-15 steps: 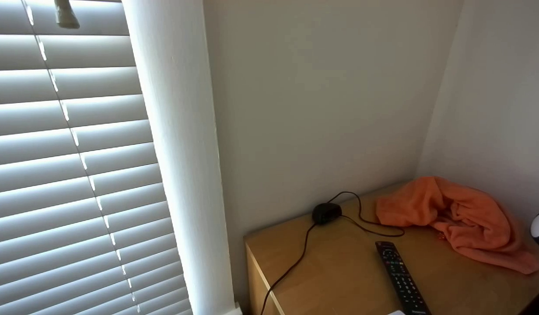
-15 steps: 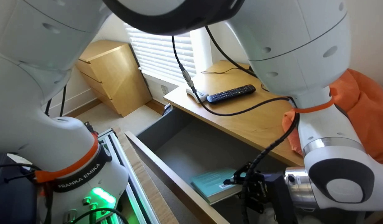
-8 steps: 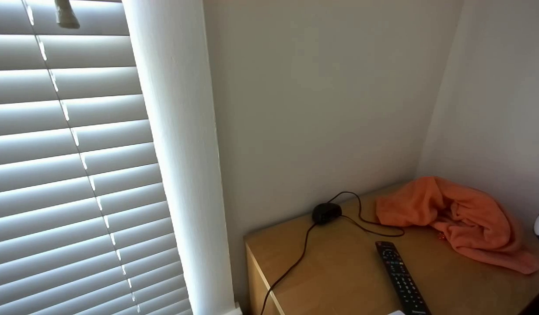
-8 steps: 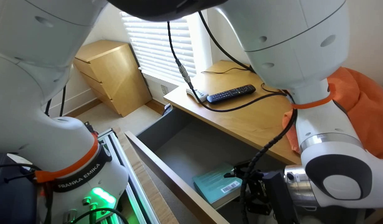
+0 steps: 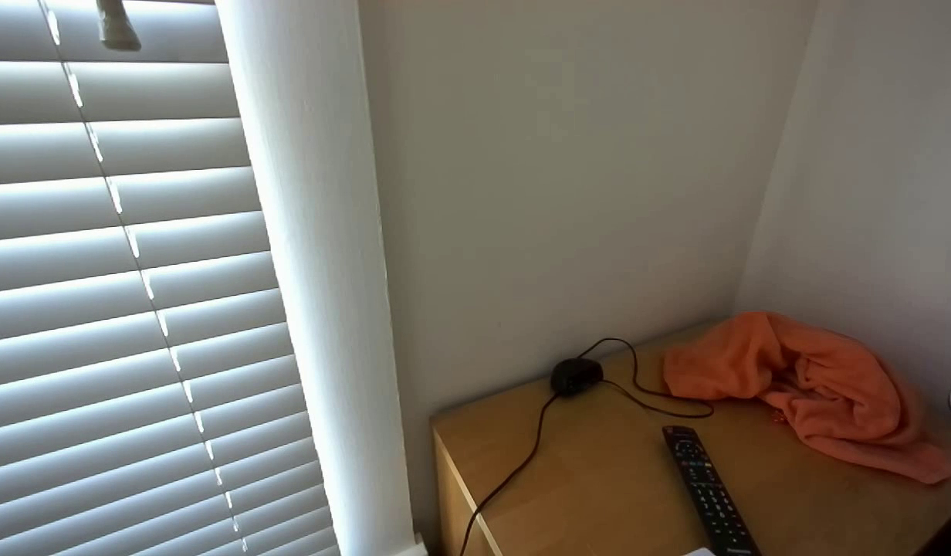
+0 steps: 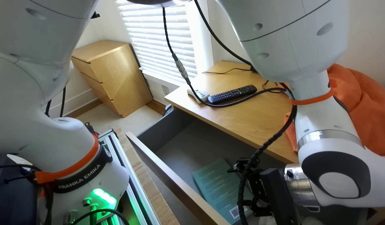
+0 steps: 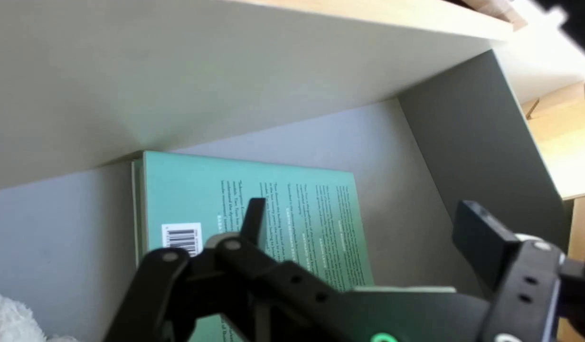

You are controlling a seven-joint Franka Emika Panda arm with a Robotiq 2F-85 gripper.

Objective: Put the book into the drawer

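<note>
Fingers [image 7: 482,240] of the end effector [image 7: 368,225] stand apart, holding nothing. Below them, contact unclear, the book [image 7: 299,209] lies seemingly flat in the drawer [image 7: 477,142]. Moving sideways before rising could, I judge, drag the book, or, farther, hit the drawer's side.

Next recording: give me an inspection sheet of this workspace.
Surface: wooden dresser top, above the open drawer
Job's things: teal book inside the drawer, barcode side up
Clutter: black remote control beside white push-button handset; orange cloth; small black corded device; white fluffy item, partly visible
Gripper: Robotiq gripper open by the book; contact unclear
Cables: black arm cable hanging in a loop; thin cord at the corded device
Surroundings: window blinds; wooden chest of drawers
</note>
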